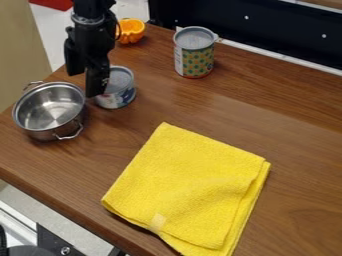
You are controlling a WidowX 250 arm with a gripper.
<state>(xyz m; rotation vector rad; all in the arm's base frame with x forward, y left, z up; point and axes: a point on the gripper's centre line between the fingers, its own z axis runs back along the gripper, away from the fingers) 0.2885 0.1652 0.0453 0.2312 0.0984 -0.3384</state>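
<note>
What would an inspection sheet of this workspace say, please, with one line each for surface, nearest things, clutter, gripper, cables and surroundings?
Surface: brown wood table, no spill seen.
Nearest things: pot and small can, both upright.
Clutter: yellow cloth, folded and lying flat; tall can, upright; orange thing near the far edge.
Gripper: gripper hangs down by the pot and small can; whether it touches either, I cannot tell.
Cables: a thin black one loops at the gripper's wrist.
Surroundings: black panel along the far side; beige panel at the picture's left.
</note>
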